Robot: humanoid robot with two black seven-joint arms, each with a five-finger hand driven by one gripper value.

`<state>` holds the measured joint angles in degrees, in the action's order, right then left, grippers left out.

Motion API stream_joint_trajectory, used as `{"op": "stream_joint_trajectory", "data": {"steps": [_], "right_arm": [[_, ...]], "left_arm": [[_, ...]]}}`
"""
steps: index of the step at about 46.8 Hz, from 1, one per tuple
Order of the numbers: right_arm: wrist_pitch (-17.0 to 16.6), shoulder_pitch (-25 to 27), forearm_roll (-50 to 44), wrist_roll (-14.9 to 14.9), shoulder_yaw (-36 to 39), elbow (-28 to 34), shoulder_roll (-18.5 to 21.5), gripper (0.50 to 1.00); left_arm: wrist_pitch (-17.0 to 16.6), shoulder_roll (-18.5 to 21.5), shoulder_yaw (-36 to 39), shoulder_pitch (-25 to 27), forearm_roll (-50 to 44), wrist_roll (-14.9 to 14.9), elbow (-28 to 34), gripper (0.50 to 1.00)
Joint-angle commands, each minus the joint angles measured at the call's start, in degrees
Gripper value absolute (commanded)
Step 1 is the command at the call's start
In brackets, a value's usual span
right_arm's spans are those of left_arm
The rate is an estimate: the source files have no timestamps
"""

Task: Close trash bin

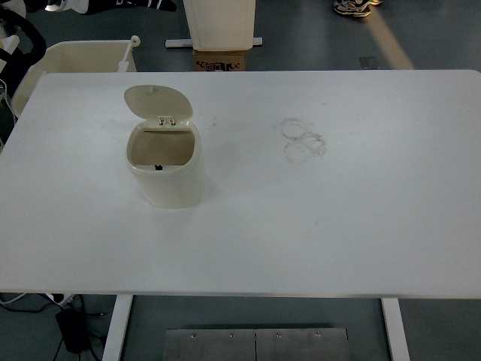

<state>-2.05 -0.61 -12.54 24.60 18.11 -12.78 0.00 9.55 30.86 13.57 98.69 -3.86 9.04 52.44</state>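
Table (338, 226) — trash bin (167, 177) left of centre | lid (156, 101) up

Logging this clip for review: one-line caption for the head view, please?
Cream trash bin stands on white table with its lid flipped open; part of a robot arm in view at the top left edge.

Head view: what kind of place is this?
Probably a lab or workshop: bare white table holding only a small open trash bin, grey floor, a cardboard box, cables underneath.
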Motion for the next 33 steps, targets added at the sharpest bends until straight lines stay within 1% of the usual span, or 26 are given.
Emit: {"op": "stream_joint_trajectory", "data": {"steps": [1, 4, 7, 11, 15, 20, 27, 33], "right_arm": [[-0.1, 0.0, 0.0, 0.0, 0.0, 0.0, 0.0, 0.991], [-0.1, 0.0, 0.0, 0.0, 0.0, 0.0, 0.0, 0.993], [-0.1, 0.0, 0.1, 0.0, -0.1, 0.0, 0.0, 0.991], [-0.1, 0.0, 0.0, 0.0, -0.1, 0.0, 0.0, 0.991], [-0.1, 0.0, 0.0, 0.0, -0.1, 0.0, 0.0, 0.991], [-0.1, 0.0, 0.0, 0.0, -0.1, 0.0, 0.0, 0.991], [0.0, 0.0, -0.1, 0.0, -0.1, 0.0, 0.0, 0.993], [-0.1, 0.0, -0.1, 0.0, -0.1, 0.0, 0.0, 0.991]], "left_arm": [[0.1, 0.0, 3.8, 3.4, 0.0, 0.0, 2.9, 1.0], [0.6, -0.3, 6.9, 6.2, 0.1, 0.0, 4.9, 1.0], [2.0, -0.4, 10.0, 8.7, 0.2, 0.2, 6.3, 1.0], [3.4, -0.9, 14.5, 12.0, 0.3, 1.7, 7.7, 1.0], [4.7, -1.1, 18.2, 14.6, 0.3, 2.0, 9.0, 1.0], [6.0, -1.6, 21.4, 16.5, 1.0, 2.0, 10.5, 1.0], [7.5, -1.6, 24.2, 17.6, 2.7, 2.1, 12.3, 1.0], [8.0, -1.7, 28.2, 19.4, 3.6, 2.1, 15.6, 1.0]]}}
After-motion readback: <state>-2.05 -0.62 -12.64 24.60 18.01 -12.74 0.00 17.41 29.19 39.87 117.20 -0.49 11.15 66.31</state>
